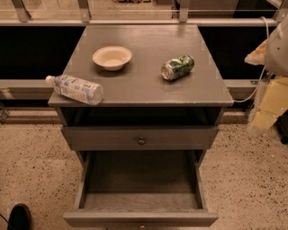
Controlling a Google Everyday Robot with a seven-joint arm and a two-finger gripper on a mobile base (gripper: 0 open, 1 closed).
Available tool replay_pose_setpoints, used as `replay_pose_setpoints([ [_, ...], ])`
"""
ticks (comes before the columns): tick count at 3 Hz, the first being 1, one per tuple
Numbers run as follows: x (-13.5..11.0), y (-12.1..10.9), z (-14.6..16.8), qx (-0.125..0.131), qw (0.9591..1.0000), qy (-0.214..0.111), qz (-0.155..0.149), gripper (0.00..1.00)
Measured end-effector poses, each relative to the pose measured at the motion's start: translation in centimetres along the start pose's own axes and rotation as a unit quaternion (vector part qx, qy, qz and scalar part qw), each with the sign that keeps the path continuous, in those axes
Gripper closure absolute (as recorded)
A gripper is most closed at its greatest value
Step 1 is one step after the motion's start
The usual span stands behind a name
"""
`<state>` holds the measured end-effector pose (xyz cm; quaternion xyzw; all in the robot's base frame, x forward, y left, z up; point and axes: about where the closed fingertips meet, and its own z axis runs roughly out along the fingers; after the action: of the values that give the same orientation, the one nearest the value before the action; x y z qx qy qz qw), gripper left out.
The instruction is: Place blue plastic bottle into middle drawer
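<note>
Bottle lay on its side at left front edge of counter, cap overhanging; drawer open below. Tool hung far right; grip state: open, empty. You risked rolling bottle off with a glancing approach.

Setting: indoor, office or lab building by the look; exact kind unclear. Evidence: speckled terrazzo floor; metal-framed glazing with rail behind; lone grey cabinet; cable at right. End effector at right edge, beside cabinet.
</note>
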<state>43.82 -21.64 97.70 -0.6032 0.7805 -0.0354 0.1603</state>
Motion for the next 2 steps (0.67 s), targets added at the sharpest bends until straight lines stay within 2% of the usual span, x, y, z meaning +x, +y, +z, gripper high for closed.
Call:
replay_pose_setpoints([
  [1, 0.0, 0.0, 0.0, 0.0, 1.0, 0.0, 0.0, 0.0],
  [2, -3.0, -1.2, 0.5, 0.002, 0.9996, -0.024, -0.016, 0.0],
])
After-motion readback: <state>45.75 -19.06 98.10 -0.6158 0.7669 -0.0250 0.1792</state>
